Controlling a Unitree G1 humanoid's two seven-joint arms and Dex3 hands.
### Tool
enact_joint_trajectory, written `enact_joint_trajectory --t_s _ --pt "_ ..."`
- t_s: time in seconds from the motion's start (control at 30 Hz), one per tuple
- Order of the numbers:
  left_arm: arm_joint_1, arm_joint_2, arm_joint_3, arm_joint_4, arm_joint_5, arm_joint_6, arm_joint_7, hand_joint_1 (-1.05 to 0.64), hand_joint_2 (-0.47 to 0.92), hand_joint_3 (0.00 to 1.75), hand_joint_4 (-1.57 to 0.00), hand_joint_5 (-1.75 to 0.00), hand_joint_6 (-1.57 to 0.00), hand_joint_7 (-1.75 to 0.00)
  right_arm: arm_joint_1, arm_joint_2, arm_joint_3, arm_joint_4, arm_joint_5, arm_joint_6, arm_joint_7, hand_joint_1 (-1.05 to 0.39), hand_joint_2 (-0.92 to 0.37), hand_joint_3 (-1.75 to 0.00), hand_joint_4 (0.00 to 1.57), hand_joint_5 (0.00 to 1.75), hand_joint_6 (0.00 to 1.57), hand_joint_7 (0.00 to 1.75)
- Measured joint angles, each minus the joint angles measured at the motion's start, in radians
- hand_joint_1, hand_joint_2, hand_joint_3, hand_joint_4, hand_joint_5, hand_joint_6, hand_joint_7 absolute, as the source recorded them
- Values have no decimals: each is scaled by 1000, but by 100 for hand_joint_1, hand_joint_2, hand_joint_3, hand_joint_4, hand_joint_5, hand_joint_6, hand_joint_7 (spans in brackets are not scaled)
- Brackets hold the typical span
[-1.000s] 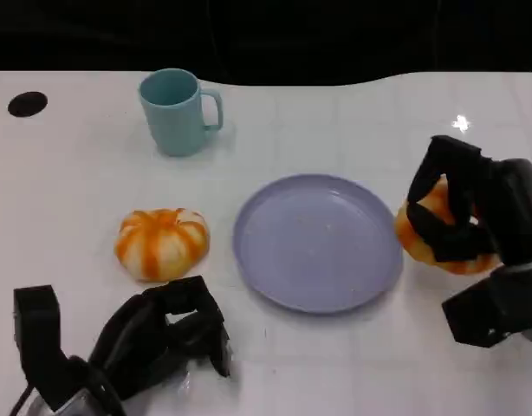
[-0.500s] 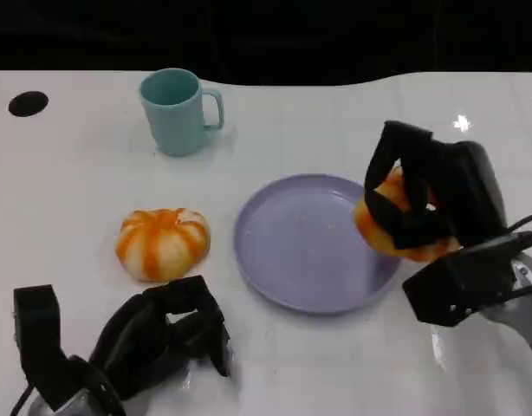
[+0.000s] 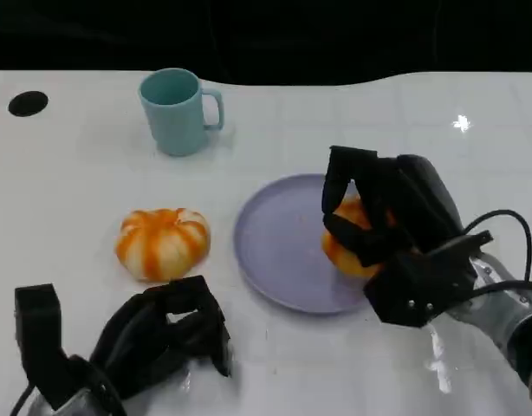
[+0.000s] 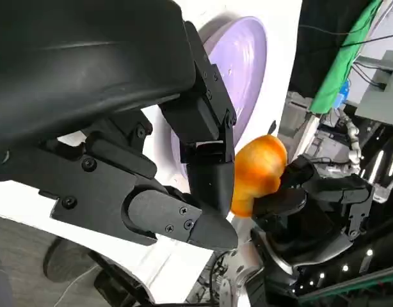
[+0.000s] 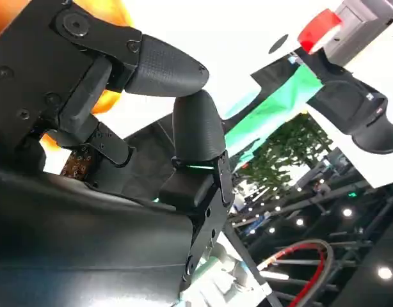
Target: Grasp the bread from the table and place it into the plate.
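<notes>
1. At the centre right of the head view, the right hand (image 3: 380, 221) grips an orange bread roll (image 3: 351, 245), fingers wrapped over its top and its left side.
2. That roll sits over the right part of the lilac plate (image 3: 279, 238); whether it touches the plate surface cannot be told.
3. The plate lies on the white table (image 3: 75, 191), in the middle of the frame.
4. To the left of the plate, apart from it, a second bread roll (image 3: 162, 242) with orange and white stripes rests on the table.
5. In the upper left, a teal mug (image 3: 176, 111) stands upright, its handle pointing right, well apart from the plate.
6. At the lower left, the left hand (image 3: 162, 334) lies just below the striped roll without touching it, fingers curled inward and holding nothing.
7. In the left wrist view, the left hand (image 4: 184, 173) fills the left side, with the plate (image 4: 244, 61) at the upper centre and the held roll (image 4: 257, 169) at the centre right, clasped by the right hand (image 4: 299, 204).
8. In the right wrist view, the right hand (image 5: 139, 115) shows its dark fingers closed against the orange roll (image 5: 107, 9) at the upper left.
</notes>
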Motion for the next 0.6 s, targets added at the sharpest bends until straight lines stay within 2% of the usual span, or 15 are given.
enact_joint_trajectory --t_s 0.17,0.2,0.3,0.33,0.37,0.43,0.47,0.53,0.6 --pt "1 0 0 -1 0 0 0 -68 88 0 -98 -138 -99 -95 -6 22 0 20 13 15 50 -75 -56 -124 114 175 89 169" --pt "1 0 -1 -2 0 0 0 -67 88 0 -98 -137 -99 -95 -7 24 0 22 17 15 61 -76 -61 -115 106 174 83 161" --pt "7 0 -2 -10 0 -3 0 -69 88 0 -98 -138 -98 -96 -11 26 -6 29 47 15 125 -82 -85 -61 80 167 63 143" --pt "9 0 -2 -12 1 -6 0 -70 87 0 -98 -138 -98 -96 -12 26 -7 31 55 15 144 -85 -89 -49 66 162 49 139" --pt "10 0 -3 -12 1 -7 0 -70 87 0 -98 -139 -98 -96 -13 25 -8 31 61 15 166 -87 -91 -45 58 161 39 139" --pt "10 0 -3 -13 0 -5 0 -70 87 0 -98 -139 -99 -97 -15 23 -5 31 63 17 205 -90 -92 -41 31 166 16 150" --pt "10 0 -3 -14 -1 -2 0 -70 87 0 -98 -139 -98 -97 -16 21 -2 31 62 20 215 -90 -92 -41 27 168 12 153" --pt "10 0 -2 -15 -1 1 0 -71 86 0 -98 -139 -99 -97 -18 15 1 27 57 34 222 -97 -92 -45 6 167 3 149" --pt "10 0 -2 -15 -2 5 0 -71 86 0 -99 -139 -99 -98 -20 7 9 21 46 54 225 -99 -92 -45 1 167 1 143"
